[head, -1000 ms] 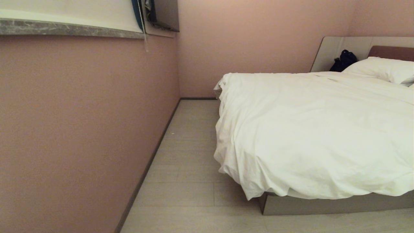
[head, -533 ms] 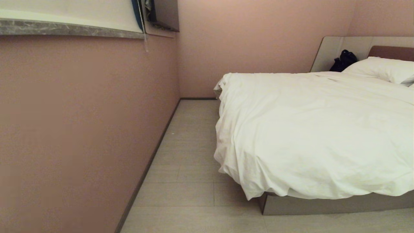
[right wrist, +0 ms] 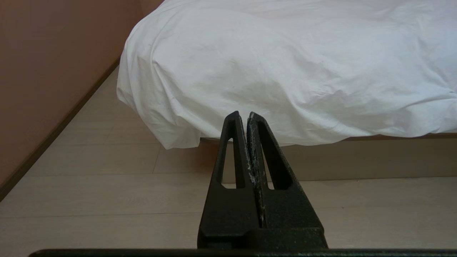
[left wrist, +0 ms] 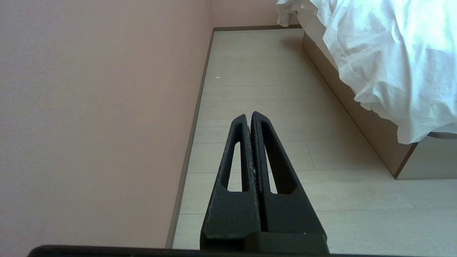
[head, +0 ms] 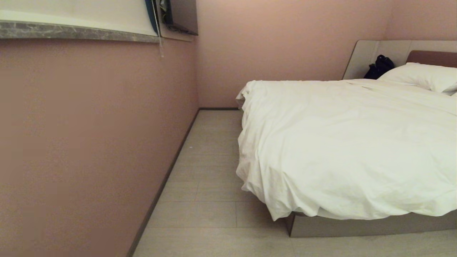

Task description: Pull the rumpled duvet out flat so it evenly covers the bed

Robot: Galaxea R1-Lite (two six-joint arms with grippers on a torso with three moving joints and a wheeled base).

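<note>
The duvet (head: 350, 150) filled the right half of the head view, draped over the bed (head: 357, 225) and overhanging its near corner. The left pincer (left wrist: 248, 116) and right pincer (right wrist: 243, 115) were clenched and empty above the floor (head: 207, 214), likely parked since nothing was grasped.

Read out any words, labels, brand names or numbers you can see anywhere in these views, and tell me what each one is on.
None: no readable text shows in any view.
The duvet, pillow and bed base are plain.
The walls and floor carry no signs.
The dark bag by the headboard shows no legible label.
The left gripper and right gripper, both shut, bear no markings.
</note>
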